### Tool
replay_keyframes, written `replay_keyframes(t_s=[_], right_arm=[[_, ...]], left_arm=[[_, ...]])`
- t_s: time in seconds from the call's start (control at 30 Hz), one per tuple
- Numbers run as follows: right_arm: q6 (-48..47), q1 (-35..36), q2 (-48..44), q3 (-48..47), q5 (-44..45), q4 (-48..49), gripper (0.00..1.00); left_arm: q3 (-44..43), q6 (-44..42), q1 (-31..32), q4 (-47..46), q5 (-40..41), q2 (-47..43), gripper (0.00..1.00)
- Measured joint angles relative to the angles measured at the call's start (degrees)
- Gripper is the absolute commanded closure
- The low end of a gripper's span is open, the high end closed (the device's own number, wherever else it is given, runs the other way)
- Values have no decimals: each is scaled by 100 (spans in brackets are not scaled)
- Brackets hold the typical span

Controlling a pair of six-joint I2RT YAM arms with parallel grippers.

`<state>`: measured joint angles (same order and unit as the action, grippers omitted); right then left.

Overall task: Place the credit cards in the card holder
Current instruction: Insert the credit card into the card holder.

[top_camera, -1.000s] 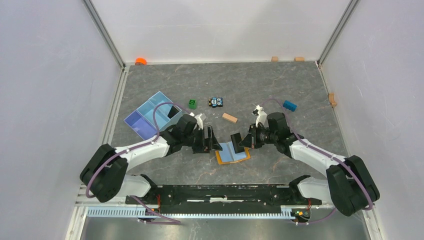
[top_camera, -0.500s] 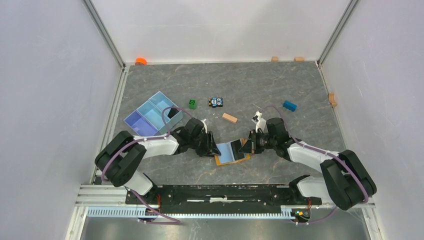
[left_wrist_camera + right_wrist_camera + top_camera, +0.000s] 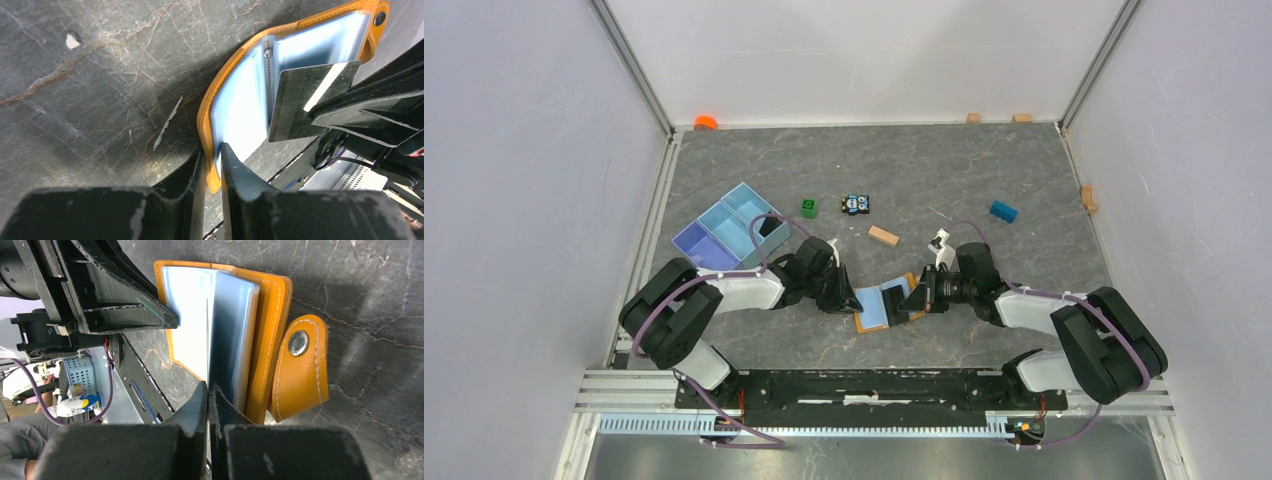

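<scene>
- Top view: the card holder (image 3: 876,311) lies open on the table between your two arms, just ahead of the bases. The left gripper (image 3: 848,297) is at its left edge and the right gripper (image 3: 916,296) at its right edge. Both are equally near.
- Left wrist view: your left jaws are narrow and pinch the orange cover edge (image 3: 209,150), so that leaf is pinned. The credit card (image 3: 300,100) comes in from the right, tilted, with its leading corner close to the spine of the pale lining.
- Right wrist view: your right jaws are closed tight on the card, seen here edge-on as a thin line (image 3: 208,340). It stands between the two pale leaves, its long edge parallel to the spine. The snap tab (image 3: 298,367) lies flat on the table on the far side (clear of the path).
- Judgement: the pocket lies leftward of the right gripper, toward the left arm. The push should run along the card's own plane. Whether the corner is already in a slot, you cannot tell.
</scene>
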<state>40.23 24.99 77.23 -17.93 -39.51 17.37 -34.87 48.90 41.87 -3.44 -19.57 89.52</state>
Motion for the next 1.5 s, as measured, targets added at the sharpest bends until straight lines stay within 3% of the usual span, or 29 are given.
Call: replay_keyframes(t_s=[1.5], right_arm=[[-70,98,973,-326,214,393,100]], left_arm=[[-42,-4,0,-28,-17,76,83]])
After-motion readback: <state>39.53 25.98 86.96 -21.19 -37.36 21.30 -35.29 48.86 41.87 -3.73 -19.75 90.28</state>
